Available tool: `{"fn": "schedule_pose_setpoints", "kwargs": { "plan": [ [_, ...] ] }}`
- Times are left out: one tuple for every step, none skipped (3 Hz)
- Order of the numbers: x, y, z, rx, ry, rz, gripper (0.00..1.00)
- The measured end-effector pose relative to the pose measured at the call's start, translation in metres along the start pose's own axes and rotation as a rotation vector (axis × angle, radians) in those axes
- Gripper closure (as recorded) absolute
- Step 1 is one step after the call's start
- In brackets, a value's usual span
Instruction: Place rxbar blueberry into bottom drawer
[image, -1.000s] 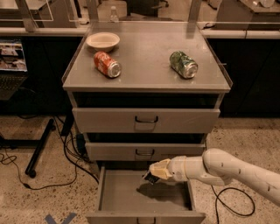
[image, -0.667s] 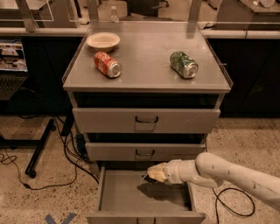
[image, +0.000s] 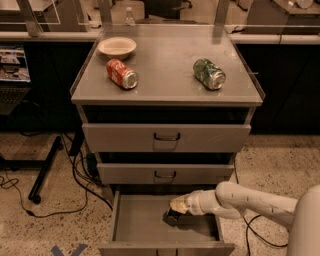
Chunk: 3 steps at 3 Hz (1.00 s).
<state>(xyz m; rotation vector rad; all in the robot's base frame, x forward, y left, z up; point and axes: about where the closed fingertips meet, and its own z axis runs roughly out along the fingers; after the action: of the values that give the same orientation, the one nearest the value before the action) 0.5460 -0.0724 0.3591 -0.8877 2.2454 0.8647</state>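
Since the gripper (image: 174, 212) sits low inside the open drawer (image: 140, 222), towards the back and right of middle, the main risk lies in the release and the way out. I cannot tell whether it is clamped on the bar (image: 170, 219) or has let it go. The bar shows only as a small dark shape at the gripper's tip, on or just over the grey floor. If the wrapper clings while the arm lifts, the bar could be carried up and dropped outside. A steep lift could also knock the arm against the lower of the 2 drawers above (image: 165, 174), whose front is just over the wrist. No print shows on the bar. It reads as flat, dark and smaller than the red can (image: 122, 74).
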Motion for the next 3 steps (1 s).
{"fn": "schedule_pose_setpoints", "kwargs": {
  "plan": [
    [0.023,-0.016,0.017,0.021,0.049,0.049,1.0],
    [0.049,-0.031,0.03,0.028,0.106,0.096,1.0],
    [0.062,-0.034,0.035,-0.012,0.132,0.121,1.0]
  ]
}}
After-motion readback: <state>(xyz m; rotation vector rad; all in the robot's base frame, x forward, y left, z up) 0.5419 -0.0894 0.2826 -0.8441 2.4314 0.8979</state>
